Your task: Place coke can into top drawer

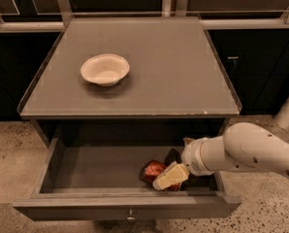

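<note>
The top drawer [86, 204] is pulled open under the grey tabletop, with its small metal knob [130, 216] on the front panel. The red coke can [153, 169] lies tilted low inside the drawer, right of centre and close to the drawer floor. My gripper [162, 173] reaches into the drawer from the right on a white arm [246, 152]. It is open around the can, with one cream finger [171, 176] in front of the can and a dark finger behind it.
A cream bowl [104, 69] sits on the grey tabletop [178, 76], left of centre. Dark cabinets and a metal rail run along the back. Speckled floor lies on both sides of the drawer unit.
</note>
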### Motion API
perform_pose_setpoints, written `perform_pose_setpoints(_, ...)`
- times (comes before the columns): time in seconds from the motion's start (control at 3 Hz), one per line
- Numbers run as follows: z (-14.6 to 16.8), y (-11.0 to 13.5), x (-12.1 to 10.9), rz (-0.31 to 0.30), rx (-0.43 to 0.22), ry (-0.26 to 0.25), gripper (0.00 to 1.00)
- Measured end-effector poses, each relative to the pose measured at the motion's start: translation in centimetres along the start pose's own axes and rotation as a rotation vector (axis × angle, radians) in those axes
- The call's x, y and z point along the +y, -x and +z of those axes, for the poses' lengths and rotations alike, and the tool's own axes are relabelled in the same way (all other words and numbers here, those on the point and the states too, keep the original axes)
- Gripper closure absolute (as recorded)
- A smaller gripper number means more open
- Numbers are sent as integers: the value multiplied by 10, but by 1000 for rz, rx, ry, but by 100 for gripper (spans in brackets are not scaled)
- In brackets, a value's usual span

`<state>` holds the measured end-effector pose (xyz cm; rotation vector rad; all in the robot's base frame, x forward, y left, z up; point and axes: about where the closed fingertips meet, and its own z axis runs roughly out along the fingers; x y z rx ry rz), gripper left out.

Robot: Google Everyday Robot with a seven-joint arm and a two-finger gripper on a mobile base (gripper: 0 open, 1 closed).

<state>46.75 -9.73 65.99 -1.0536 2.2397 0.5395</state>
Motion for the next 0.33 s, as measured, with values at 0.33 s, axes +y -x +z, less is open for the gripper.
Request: perform_pose_setpoints(0.33,0,0,0,0,0,0,0)
